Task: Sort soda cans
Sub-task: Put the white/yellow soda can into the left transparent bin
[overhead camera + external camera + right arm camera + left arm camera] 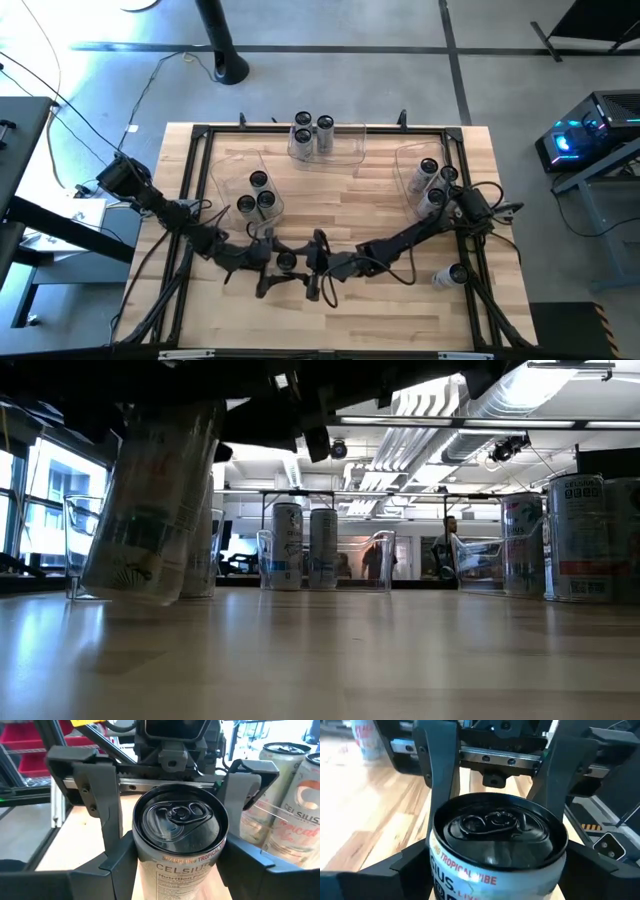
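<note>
One soda can (286, 261), with a dark top and a white side printed "Tropical Vibe", sits between both grippers over the table's near middle. My left gripper (281, 263) reaches it from the left and my right gripper (306, 266) from the right, so they face each other. Both are shut on this can. In the low view the can (150, 500) is tilted. Its base, as far as that view shows, is off the wood. Other cans stand in three clear bins, and one can (452, 274) stands alone on the table near the right edge. My left gripper pinches the can's upper side wall just below the rim (436, 862), one finger (402, 867) on each side, coming level from the table's left. The can appears lifted clear and tilted. My right gripper pinches the same can below the rim (139, 857) between its two fingers (117, 862), coming level from the table's right, opposite the left gripper.
A left bin (222, 172) holds three cans, a far bin (352, 150) holds three cans, and a right bin (405, 165) holds several. A black frame (190, 180) runs around the tabletop. Bare wood lies between the bins and along the near edge.
</note>
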You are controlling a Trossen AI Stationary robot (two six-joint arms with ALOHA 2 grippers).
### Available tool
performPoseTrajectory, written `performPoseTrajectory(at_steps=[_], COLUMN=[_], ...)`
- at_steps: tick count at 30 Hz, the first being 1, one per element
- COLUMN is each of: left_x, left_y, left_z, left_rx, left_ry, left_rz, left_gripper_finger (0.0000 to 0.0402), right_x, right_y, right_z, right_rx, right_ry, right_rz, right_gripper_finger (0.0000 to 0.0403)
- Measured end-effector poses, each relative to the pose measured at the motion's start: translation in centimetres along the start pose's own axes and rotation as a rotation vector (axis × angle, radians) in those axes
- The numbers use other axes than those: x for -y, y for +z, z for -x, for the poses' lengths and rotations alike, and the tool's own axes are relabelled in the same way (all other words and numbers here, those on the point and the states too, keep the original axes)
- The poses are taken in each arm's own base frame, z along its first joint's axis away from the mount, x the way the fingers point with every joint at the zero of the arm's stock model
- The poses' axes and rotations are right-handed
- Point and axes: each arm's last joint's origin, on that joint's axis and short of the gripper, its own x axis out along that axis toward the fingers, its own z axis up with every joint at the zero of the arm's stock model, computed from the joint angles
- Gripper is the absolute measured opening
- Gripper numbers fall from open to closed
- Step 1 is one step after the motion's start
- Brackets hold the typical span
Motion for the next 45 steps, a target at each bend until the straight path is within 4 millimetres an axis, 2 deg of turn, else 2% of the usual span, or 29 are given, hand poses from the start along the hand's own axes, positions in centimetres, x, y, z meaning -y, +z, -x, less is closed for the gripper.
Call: performPoseTrajectory(at_steps=[9, 16, 18, 21, 26, 31, 35, 37, 40, 45], left_x=[2.4, 3.1, 3.7, 4.2, 5.0, 5.1, 4.8, 4.6, 4.5, 4.8], left_y=[-0.2, -0.1, 0.4, 0.0, 0.0, 0.0, 0.5, 0.5, 0.5, 0.5], left_z=[1.5, 2.0, 2.2, 2.7, 3.5, 4.4, 5.1, 5.1, 4.9, 4.6], left_rx=[0.076, 0.097, 0.123, 0.115, 0.154, 0.186, 0.24, 0.249, 0.248, 0.211], left_ry=[0.049, 0.054, 0.003, -0.019, 0.02, 0.173, 0.366, 0.398, 0.36, 0.224], left_rz=[-0.204, -0.175, -0.16, -0.195, -0.205, -0.172, -0.082, -0.058, -0.024, -0.092], left_gripper_finger=[0.0326, 0.0326, 0.0326, 0.0326, 0.0326, 0.0326, 0.0326, 0.0326, 0.0326, 0.0326], right_x=[-0.2, 0.0, 0.2, 0.6, 0.2, 0.0, -0.1, 0.0, 0.1, 0.1], right_y=[0.1, -0.3, -0.1, 0.2, 0.2, 0.3, 0.4, 0.4, 0.5, 0.2], right_z=[0.0, 0.3, 0.7, 1.1, 1.5, 1.4, 1.4, 1.3, 1.2, 1.1], right_rx=[-0.004, -0.063, -0.089, -0.113, -0.137, -0.14, -0.136, -0.132, -0.124, -0.119], right_ry=[0.027, 0.008, -0.04, -0.115, -0.061, 0.006, 0.042, 0.046, 0.054, 0.059], right_rz=[-0.006, 0.041, 0.052, 0.075, 0.109, 0.105, 0.097, 0.094, 0.093, 0.111], right_gripper_finger=[0.0222, 0.022, 0.022, 0.022, 0.022, 0.0221, 0.0258, 0.0273, 0.0284, 0.0288])
